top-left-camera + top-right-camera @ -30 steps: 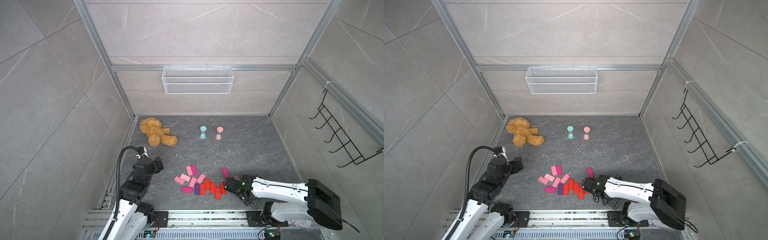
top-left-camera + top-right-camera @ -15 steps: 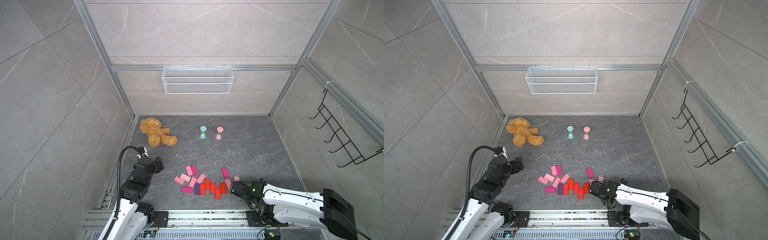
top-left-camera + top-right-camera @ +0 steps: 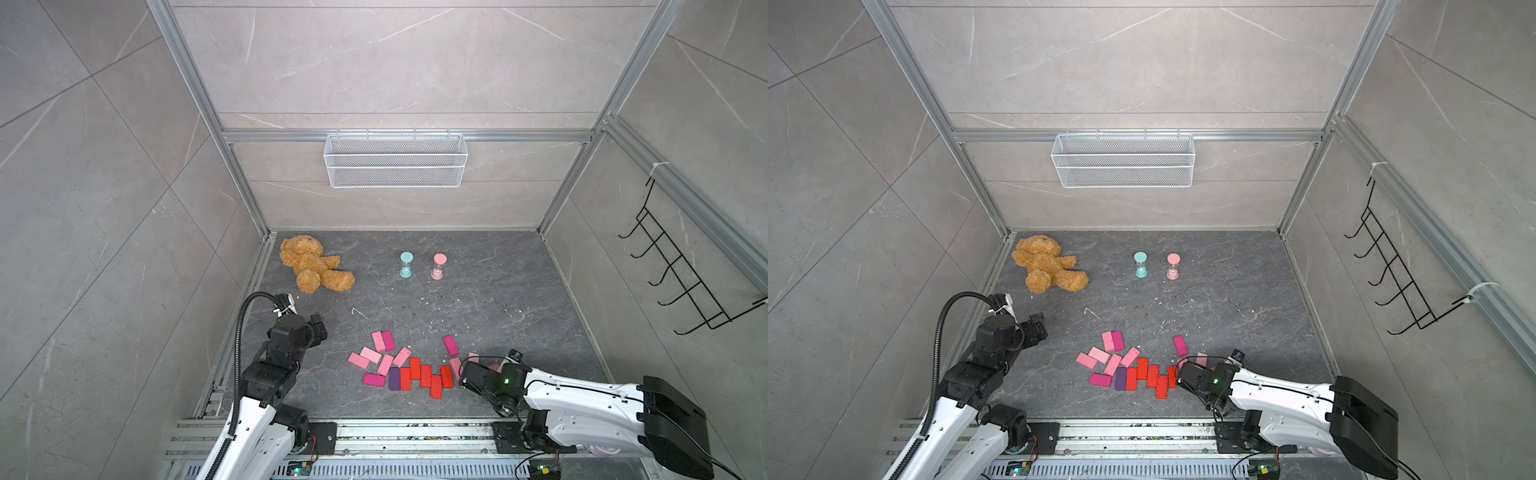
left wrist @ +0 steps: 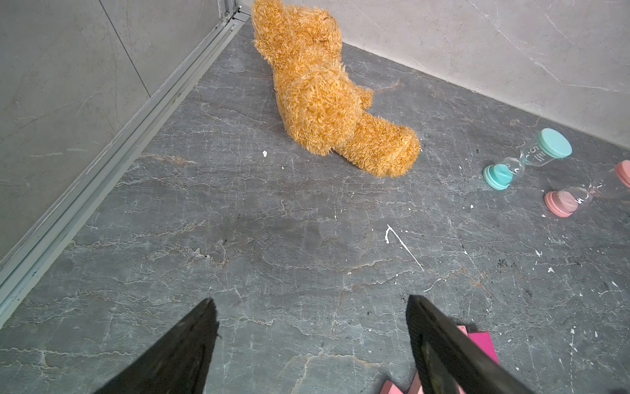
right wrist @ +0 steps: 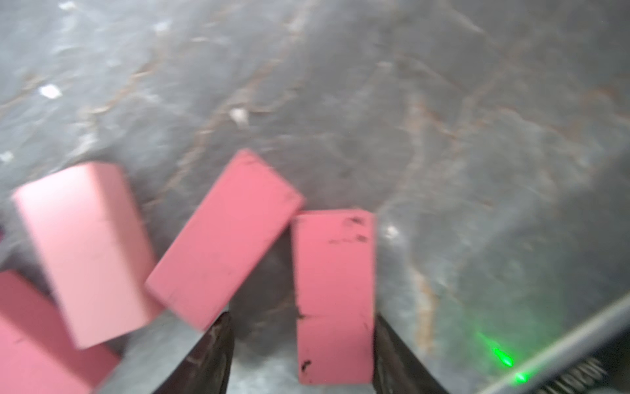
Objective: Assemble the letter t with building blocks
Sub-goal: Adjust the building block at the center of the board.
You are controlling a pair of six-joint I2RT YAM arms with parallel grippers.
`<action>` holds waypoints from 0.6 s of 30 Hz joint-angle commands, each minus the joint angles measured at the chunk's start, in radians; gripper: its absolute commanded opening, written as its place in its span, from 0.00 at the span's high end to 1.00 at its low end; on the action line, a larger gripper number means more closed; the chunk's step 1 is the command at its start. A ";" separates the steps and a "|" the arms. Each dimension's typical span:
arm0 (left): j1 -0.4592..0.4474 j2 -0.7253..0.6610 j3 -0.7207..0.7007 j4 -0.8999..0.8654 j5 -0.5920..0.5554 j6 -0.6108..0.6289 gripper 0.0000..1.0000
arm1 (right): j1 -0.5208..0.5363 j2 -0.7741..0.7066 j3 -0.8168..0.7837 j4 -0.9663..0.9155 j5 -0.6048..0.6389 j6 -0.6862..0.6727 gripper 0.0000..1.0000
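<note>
My left claw [image 4: 312, 341] hangs spread wide and empty above the table [image 4: 272, 238], with the building blocks [image 3: 399, 370] lying flat in a loose cluster well to its right. My right claw [image 5: 301, 315] sits partly open astride one light pink block [image 5: 335, 273] at the cluster's right edge. One finger touches it and the other stands clear.
</note>
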 commanded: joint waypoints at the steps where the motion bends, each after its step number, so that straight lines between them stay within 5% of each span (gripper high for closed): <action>1: -0.002 -0.004 0.015 0.018 -0.015 -0.012 0.11 | 0.000 0.035 -0.012 0.174 -0.057 -0.097 0.40; 11: -0.002 0.005 0.015 0.026 -0.014 -0.011 0.13 | -0.001 -0.056 -0.093 0.121 -0.044 0.060 0.47; 18: -0.003 0.020 0.018 0.034 -0.005 -0.006 0.14 | -0.016 -0.103 -0.150 0.179 -0.045 0.137 0.43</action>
